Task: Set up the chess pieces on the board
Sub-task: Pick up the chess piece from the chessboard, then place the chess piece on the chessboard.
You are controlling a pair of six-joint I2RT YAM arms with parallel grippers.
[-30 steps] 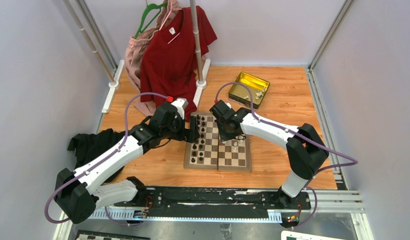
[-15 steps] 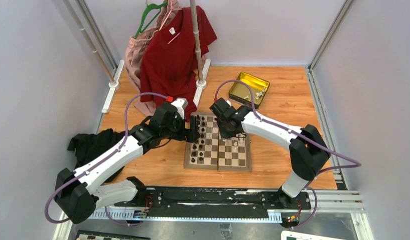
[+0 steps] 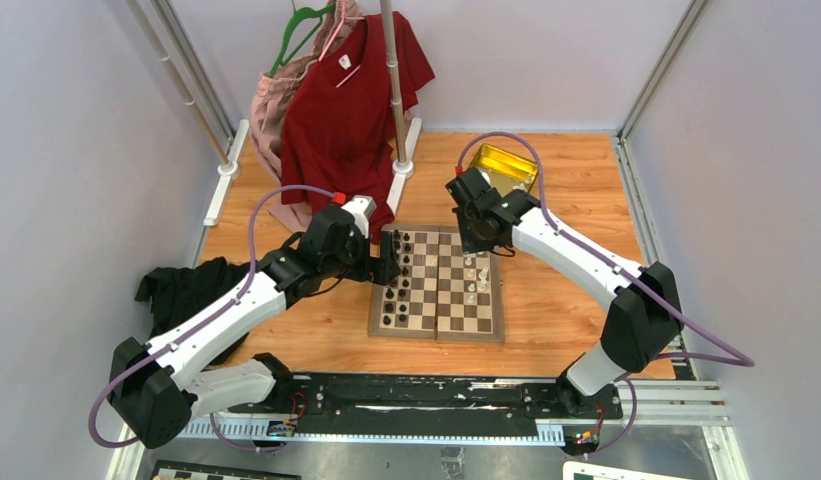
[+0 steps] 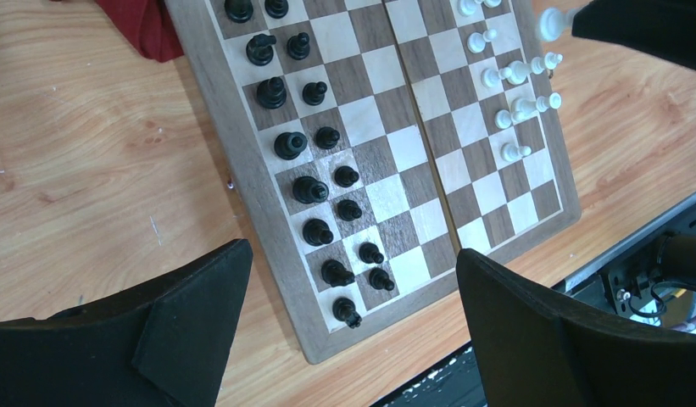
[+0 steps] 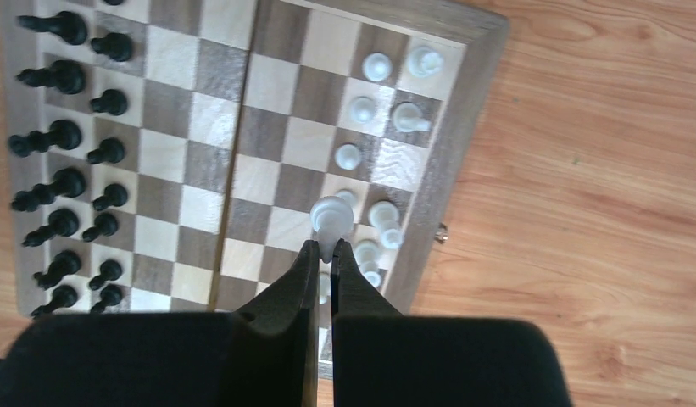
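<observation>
The right pincer (image 5: 325, 248) is pinched shut on a round-topped white chess piece (image 5: 331, 214) above the other white pieces (image 5: 395, 114) by the right edge of the checked wooden board (image 5: 281, 144), the left pincer (image 4: 353, 259) gapes wide and empty over the black pieces (image 4: 310, 188), and smooth bare wood surface (image 5: 581, 170) lies all around.

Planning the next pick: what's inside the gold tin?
In the gold tin, some white chess pieces show at the right side. The right arm covers the near side, hiding whatever lies there.

right arm (image 3: 571, 250) hides part of the gold tin (image 3: 508, 160); the board (image 4: 255, 212) runs off the left wrist view's top edge.
</observation>
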